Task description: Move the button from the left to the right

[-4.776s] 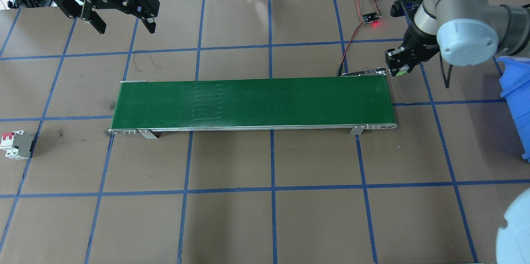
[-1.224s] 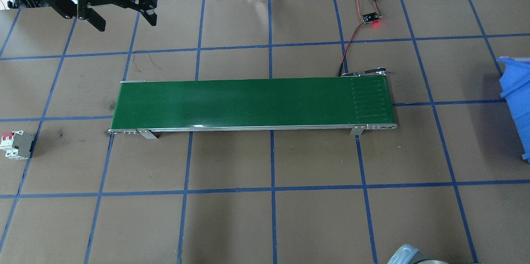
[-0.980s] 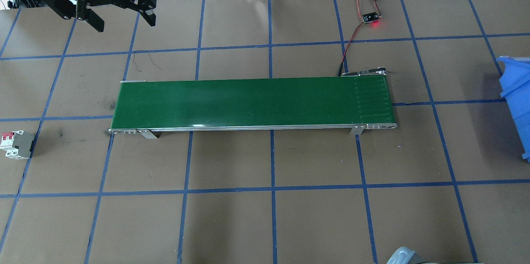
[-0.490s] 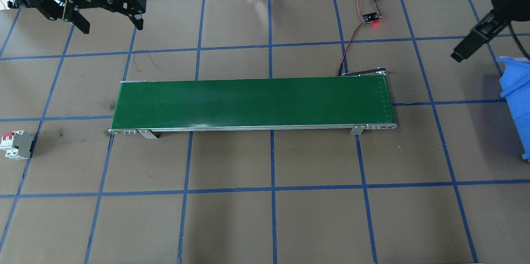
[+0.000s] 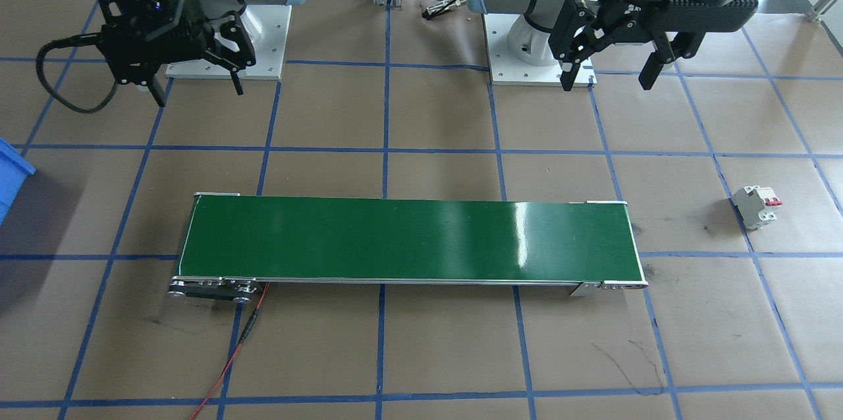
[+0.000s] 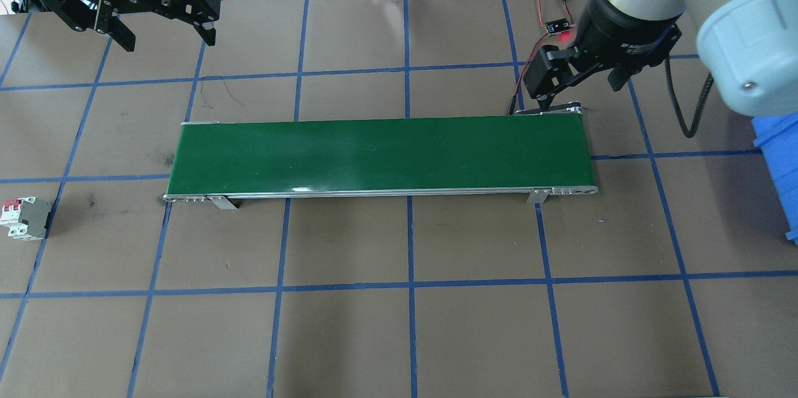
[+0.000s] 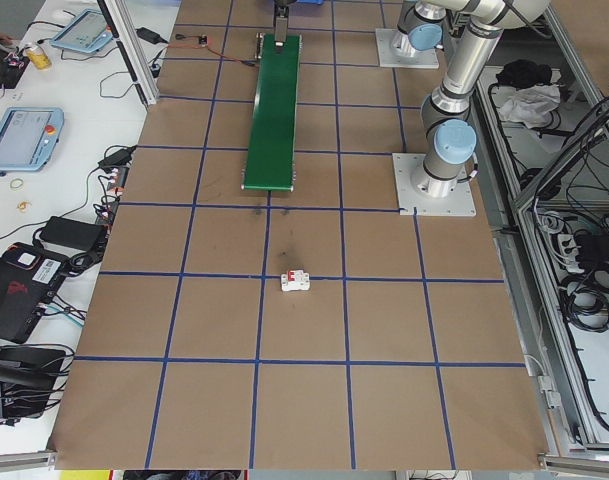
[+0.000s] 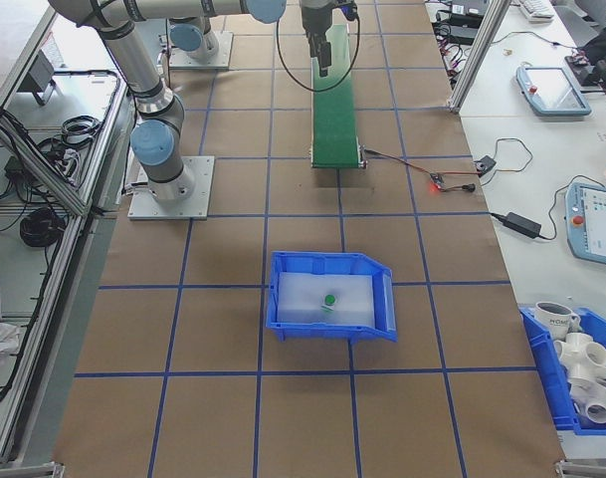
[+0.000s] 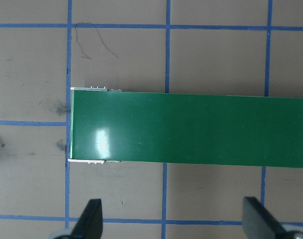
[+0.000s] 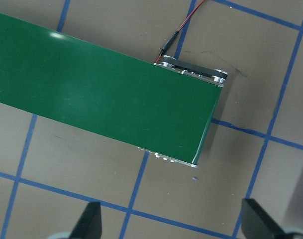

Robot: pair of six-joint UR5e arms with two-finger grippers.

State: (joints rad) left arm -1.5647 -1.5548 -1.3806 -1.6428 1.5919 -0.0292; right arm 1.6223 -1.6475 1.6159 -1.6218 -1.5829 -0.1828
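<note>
1. In the right-side view, find the blue bin (image 8: 332, 297) nearest the camera. The button (image 8: 328, 298) lies on the bin floor, green cap visible, touching no gripper.
2. Beyond the bin in that view, note the small circuit board (image 8: 437, 181) with a red light, joined by a thin red wire (image 8: 397, 163) to the near end of the conveyor belt (image 8: 334, 95).
3. In the overhead view, check the conveyor belt (image 6: 380, 155): its green surface carries nothing.
4. Locate the right gripper (image 5: 197, 81) in the front-facing view. It hangs above the table near the wired end of the belt. Its jaws stand wide apart and hold nothing; its wrist camera shows both fingertips (image 10: 89, 221) spread with only belt and table between them.
5. Locate the left gripper (image 5: 609, 74) in the front-facing view, above the table behind the other end of the belt. Its jaws are likewise spread wide and empty.
6. Note the circuit breaker (image 6: 25, 218) with red toggles, on the table well apart from the belt, beyond its left-arm end.
</note>
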